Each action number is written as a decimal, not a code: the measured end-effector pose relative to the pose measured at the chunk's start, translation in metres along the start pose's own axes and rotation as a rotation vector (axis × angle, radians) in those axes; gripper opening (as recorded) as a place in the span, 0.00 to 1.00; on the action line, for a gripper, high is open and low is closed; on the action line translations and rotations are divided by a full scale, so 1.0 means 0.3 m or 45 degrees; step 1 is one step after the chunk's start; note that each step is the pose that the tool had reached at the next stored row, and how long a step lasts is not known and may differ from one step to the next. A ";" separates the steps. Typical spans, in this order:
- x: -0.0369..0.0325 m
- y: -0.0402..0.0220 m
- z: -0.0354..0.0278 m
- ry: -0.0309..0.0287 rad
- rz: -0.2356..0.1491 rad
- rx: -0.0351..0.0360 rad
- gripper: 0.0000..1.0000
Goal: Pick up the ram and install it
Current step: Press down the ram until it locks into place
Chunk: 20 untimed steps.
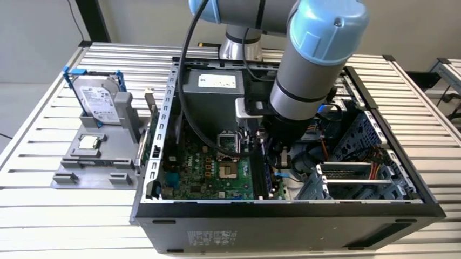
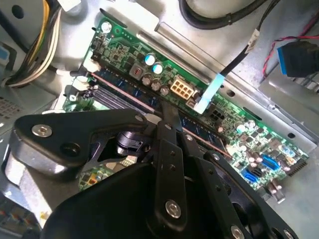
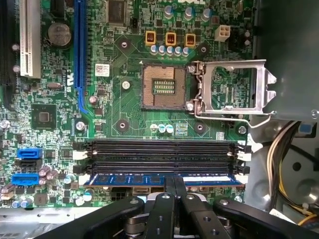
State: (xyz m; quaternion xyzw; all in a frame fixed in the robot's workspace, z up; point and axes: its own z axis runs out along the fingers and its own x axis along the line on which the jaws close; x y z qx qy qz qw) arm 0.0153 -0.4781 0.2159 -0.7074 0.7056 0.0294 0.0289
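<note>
The ram (image 3: 129,179) is a long, thin blue-green stick. It lies along the motherboard's (image 3: 124,114) outermost memory slot, parallel to three empty black slots (image 3: 159,147). In the second wrist view the ram (image 2: 124,93) shows edge-on as a thin strip running along the slot. My gripper (image 3: 175,182) is shut on the ram at about mid-length, its black fingers (image 2: 168,115) pinched on the stick's upper edge. In the exterior view the gripper (image 1: 280,159) reaches down inside the open computer case (image 1: 288,208), over the motherboard (image 1: 209,172).
An open processor socket (image 3: 159,87) with its metal lid (image 3: 232,87) swung aside sits beside the slots. Cable bundles (image 2: 30,45) and the case's drive cage (image 1: 360,178) crowd the arm. Outside the case, a grey stand (image 1: 94,162) holds a hard drive (image 1: 101,100) and a square chip (image 1: 88,142).
</note>
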 end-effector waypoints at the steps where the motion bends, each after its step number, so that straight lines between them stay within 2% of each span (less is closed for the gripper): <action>1: -0.001 0.000 -0.003 0.0013 0.000 -0.0002 0.00; 3: -0.004 0.000 -0.024 -0.0061 0.000 0.0016 0.00; 5: -0.005 0.000 -0.057 -0.0027 0.000 0.0006 0.00; 15: -0.018 0.000 -0.209 -0.0023 0.000 0.0006 0.00; 16: -0.019 0.000 -0.218 -0.0018 0.000 0.0005 0.00; 20: -0.019 0.000 -0.217 -0.0022 0.000 -0.0003 0.00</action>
